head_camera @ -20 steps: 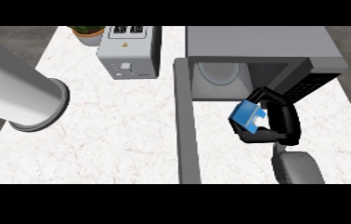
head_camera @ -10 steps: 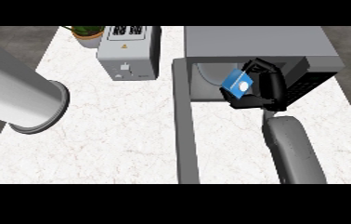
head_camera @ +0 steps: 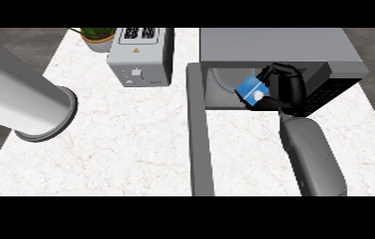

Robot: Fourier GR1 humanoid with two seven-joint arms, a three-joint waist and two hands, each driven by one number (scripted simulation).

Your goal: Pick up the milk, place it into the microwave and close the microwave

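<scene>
My right robot hand (head_camera: 287, 89) fills the mouth of the grey box-shaped microwave (head_camera: 278, 44). Its open grey door (head_camera: 199, 134) walls off my left. Beyond that door, bare white marble worktop (head_camera: 132, 129) stretches to the silver toaster (head_camera: 141, 57).

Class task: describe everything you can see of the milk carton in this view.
The milk is a small blue carton with a white mark on its face, tilted. The right robot hand curls around it, hiding part of it. It is held at the open mouth of the grey microwave, above the cavity floor.
</scene>
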